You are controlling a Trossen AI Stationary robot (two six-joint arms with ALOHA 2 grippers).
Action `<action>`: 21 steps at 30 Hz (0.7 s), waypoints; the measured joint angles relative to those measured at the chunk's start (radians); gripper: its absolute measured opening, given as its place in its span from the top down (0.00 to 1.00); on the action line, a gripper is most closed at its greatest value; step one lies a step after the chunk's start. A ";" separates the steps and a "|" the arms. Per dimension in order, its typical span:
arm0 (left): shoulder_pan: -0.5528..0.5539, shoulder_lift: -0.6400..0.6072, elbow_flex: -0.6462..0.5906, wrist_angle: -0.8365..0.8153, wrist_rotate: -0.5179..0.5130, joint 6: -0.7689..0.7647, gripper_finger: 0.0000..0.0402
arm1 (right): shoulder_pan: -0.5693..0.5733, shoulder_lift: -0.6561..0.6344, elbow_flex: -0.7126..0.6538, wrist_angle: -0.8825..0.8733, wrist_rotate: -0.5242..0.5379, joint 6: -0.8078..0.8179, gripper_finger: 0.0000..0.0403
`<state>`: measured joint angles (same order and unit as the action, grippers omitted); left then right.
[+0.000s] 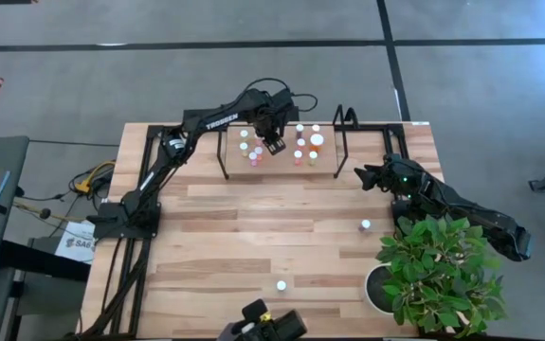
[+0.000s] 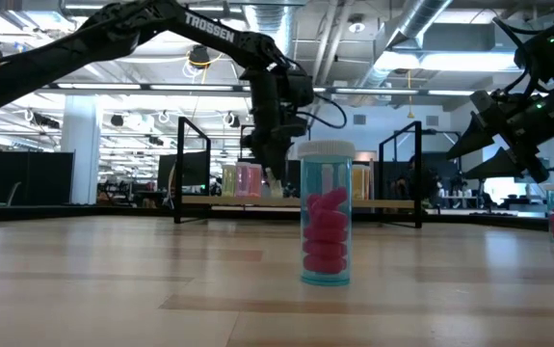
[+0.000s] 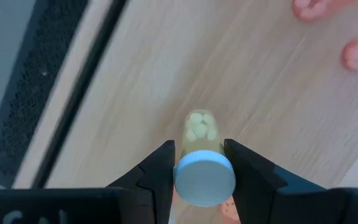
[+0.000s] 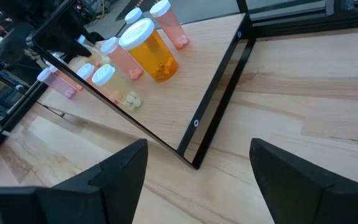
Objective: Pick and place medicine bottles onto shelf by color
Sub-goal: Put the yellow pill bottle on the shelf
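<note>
Pinching the yellowish-pill bottle (image 3: 202, 155) just under its cap above the shelf (image 1: 281, 166), my left hand (image 3: 198, 163) finds it light, rigid and slick, I judge, while my right hand (image 4: 197, 168) waits wide open near the shelf's end.

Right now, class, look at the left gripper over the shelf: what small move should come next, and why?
Probably lower the bottle the last bit onto the shelf, then open. The left gripper is shut on a yellowish-pill bottle above the shelf board, near other bottles already standing there. The right gripper waits open beside the shelf's end.
</note>
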<state>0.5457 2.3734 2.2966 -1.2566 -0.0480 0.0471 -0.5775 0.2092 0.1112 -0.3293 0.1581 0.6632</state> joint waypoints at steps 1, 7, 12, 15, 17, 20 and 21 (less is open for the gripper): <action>0.000 0.000 -0.010 0.001 0.005 0.000 0.70 | 0.000 0.000 0.000 0.000 0.000 0.000 0.24; 0.000 0.001 -0.027 0.032 0.013 0.011 0.70 | 0.000 0.000 0.000 0.000 0.000 0.000 0.24; 0.009 0.001 -0.027 0.047 0.013 0.020 0.70 | 0.000 0.000 0.000 0.000 0.000 0.000 0.24; 0.013 0.001 -0.027 0.056 0.013 0.022 0.70 | 0.000 0.000 0.000 0.000 0.000 0.000 0.24; 0.016 0.001 -0.027 0.060 0.013 0.022 0.70 | 0.000 0.000 0.000 0.000 0.000 0.000 0.24; 0.020 0.001 -0.027 0.063 0.015 0.021 0.70 | 0.000 0.000 0.000 0.000 0.000 0.000 0.24; 0.020 0.001 -0.027 0.063 0.015 0.021 0.70 | 0.000 0.000 0.000 0.000 0.000 0.000 0.24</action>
<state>0.5660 2.3745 2.2699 -1.1934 -0.0334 0.0685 -0.5777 0.2092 0.1112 -0.3290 0.1581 0.6632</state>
